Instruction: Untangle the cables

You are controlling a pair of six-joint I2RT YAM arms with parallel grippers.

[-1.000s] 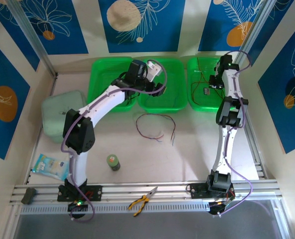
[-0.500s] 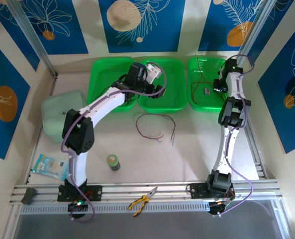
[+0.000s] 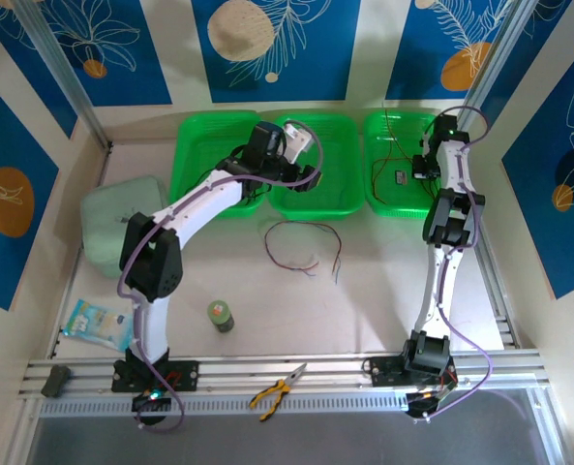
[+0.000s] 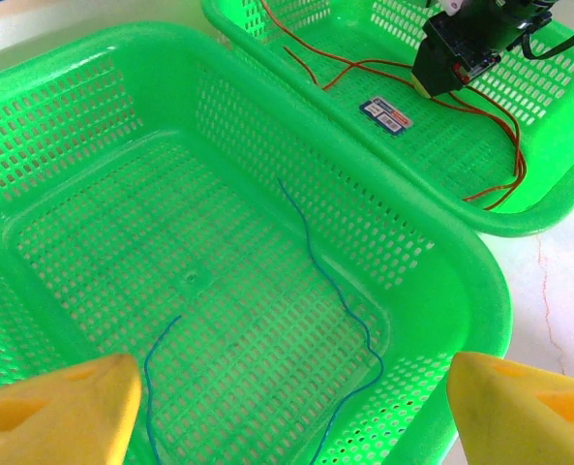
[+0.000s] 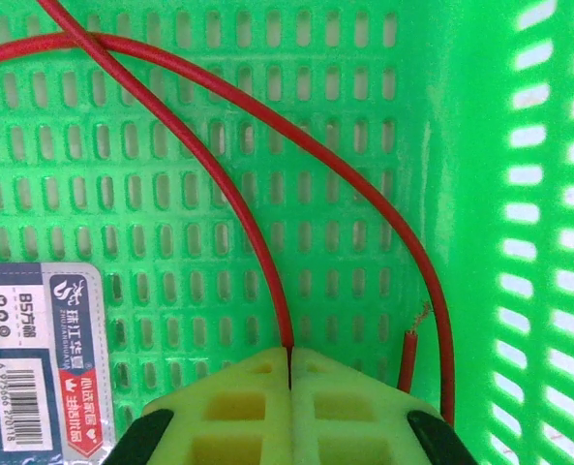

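Observation:
Red cables [image 5: 219, 184] lie in the right green basket [image 3: 393, 207]. My right gripper [image 5: 289, 360] is down inside it, shut on one red cable that runs into the seam between its yellow fingers; a cut red end [image 5: 407, 354] stands just to the right. In the top view the right gripper [image 3: 424, 165] is over that basket. A thin blue cable [image 4: 340, 291] lies loose on the floor of the middle basket [image 4: 480, 281]. My left gripper [image 4: 287, 426] hovers open above it, holding nothing. A loop of dark red and black cables [image 3: 301, 247] rests on the table in front of the baskets.
A third green basket [image 3: 195, 165] stands at the left. A printed label card [image 5: 35, 354] lies in the right basket. On the table are a pale green lid [image 3: 107, 228], a small jar [image 3: 221, 315], a plastic packet [image 3: 98, 323] and yellow pliers [image 3: 279, 387].
My right gripper has closed onto the red cable and its wrist has come down slightly. The left arm has barely moved.

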